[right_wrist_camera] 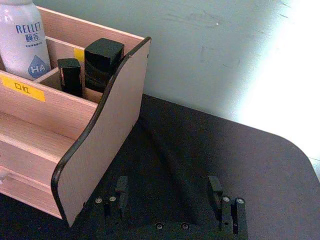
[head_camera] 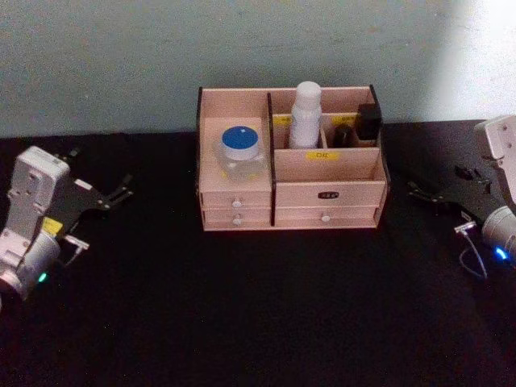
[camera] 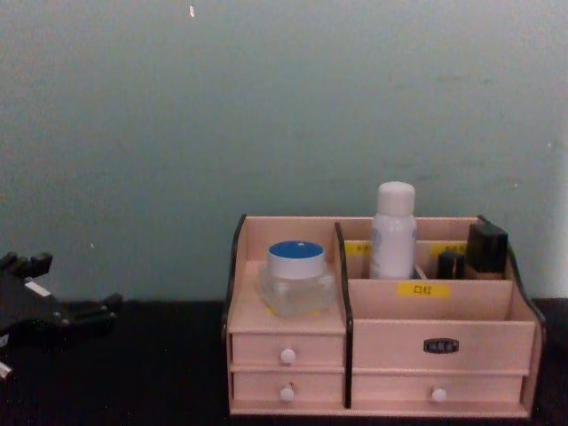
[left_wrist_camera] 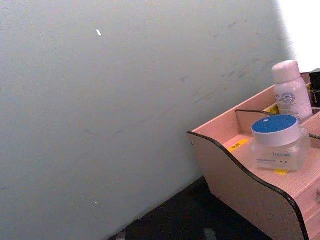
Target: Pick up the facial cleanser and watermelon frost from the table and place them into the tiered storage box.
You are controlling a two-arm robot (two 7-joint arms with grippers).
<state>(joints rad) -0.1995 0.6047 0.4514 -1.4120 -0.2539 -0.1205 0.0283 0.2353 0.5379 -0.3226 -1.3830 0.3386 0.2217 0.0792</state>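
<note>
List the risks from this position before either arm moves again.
1. The facial cleanser stands tall and slim in a rear compartment of the tiered storage box; a bump to the box might topple it.
2. The watermelon frost sits on the open left shelf, so a jolt could slide it off the front.
3. The right gripper, fingers open, sits close beside the box's side wall and could clip it when moving.

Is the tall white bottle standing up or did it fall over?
Standing up. The facial cleanser sits upright in a back compartment of the tiered storage box, its rounded cap pointing straight up above the dividers.
</note>
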